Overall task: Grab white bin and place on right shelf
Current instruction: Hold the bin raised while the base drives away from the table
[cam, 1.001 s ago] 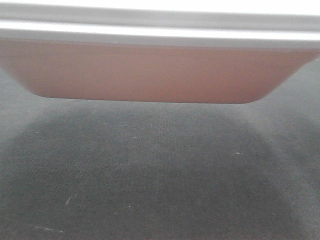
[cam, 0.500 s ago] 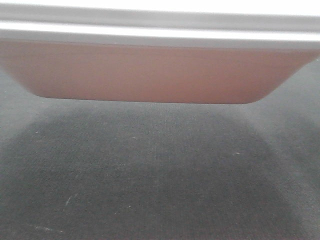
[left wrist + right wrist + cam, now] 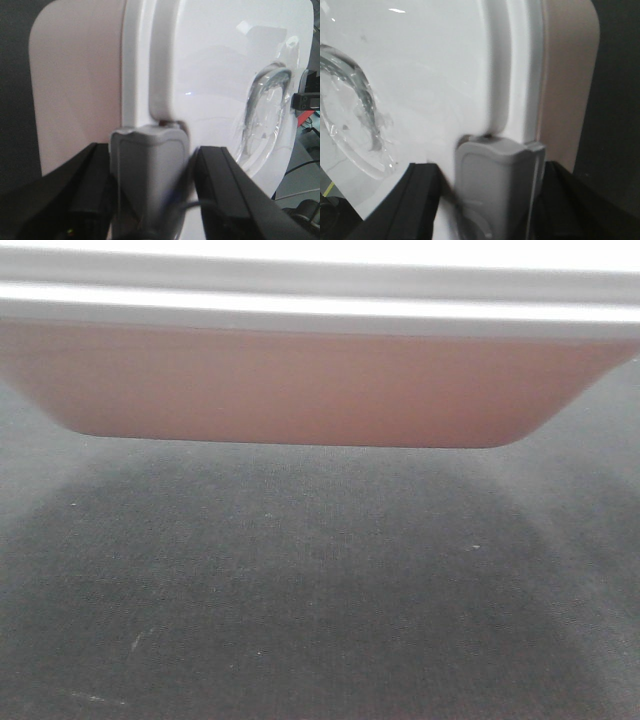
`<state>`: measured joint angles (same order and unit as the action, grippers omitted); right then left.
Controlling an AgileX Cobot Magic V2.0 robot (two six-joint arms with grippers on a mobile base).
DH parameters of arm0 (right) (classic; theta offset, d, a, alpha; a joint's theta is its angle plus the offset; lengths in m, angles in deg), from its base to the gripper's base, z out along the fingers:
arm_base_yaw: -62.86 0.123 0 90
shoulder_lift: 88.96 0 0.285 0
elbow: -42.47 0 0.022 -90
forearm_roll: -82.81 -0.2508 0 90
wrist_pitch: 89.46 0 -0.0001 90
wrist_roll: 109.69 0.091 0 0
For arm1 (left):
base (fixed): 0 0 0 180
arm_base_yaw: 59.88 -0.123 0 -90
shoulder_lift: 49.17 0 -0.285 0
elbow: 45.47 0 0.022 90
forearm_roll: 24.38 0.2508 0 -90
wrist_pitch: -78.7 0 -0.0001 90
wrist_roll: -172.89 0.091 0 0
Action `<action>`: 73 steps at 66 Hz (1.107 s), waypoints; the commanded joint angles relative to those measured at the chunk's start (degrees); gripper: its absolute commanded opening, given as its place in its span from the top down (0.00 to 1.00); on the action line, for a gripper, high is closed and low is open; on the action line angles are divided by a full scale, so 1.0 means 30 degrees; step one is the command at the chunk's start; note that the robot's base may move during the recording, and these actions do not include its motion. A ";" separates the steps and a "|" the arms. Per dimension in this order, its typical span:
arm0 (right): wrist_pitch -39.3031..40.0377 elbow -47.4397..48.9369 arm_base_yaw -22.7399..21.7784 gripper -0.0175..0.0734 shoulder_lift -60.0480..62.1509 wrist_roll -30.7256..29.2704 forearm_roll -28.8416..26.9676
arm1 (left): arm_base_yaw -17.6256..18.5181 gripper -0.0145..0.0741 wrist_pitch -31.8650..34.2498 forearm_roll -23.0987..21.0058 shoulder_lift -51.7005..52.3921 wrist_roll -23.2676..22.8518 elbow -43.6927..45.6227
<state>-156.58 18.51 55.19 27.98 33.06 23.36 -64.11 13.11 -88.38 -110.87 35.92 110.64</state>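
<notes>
Movement since the earlier frames is minimal: in the front view the bin keeps its place across the upper part of the frame, and its lower edge sits only a trace lower than one second ago. The shadow under it has barely shifted.

**Bin position**
- Front view: the pinkish body spans nearly the full width. The white lid rim runs along the top of the frame.
- The rounded lower corners taper in at left and right.
- The flat underside is clear of the dark floor, which fills the lower half of the frame.

**Left claw**
- Two black fingers rise from the bottom edge of the left wrist view.
- They press against both sides of a grey latch at the bottom centre, pinching it.
- Above the latch, the lid rim runs up the frame, with the pinkish body to its left.
- The handle recess lies at the right of the frame.

**Right claw**
- Black fingers flank a second grey latch at the bottom centre and pinch it from both sides.
- The glossy lid fills the left and centre of the frame; the pinkish body forms a strip on the right.
- The handle recess appears at the far left edge.
</notes>
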 commanded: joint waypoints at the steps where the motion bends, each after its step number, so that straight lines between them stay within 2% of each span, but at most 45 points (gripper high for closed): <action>1: -0.2575 0.0593 0.0186 0.48 0.0383 -0.0108 -0.3351 | 0.0306 0.61 -0.2494 -0.3030 0.0392 0.0359 0.0581; 73: -0.2169 0.0593 0.0186 0.48 0.0383 -0.0108 -0.3351 | 0.0306 0.61 -0.2494 -0.3030 0.0392 0.0359 0.0581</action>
<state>-156.58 18.51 55.19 27.98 33.06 23.36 -64.11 13.11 -88.38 -110.87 35.92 110.64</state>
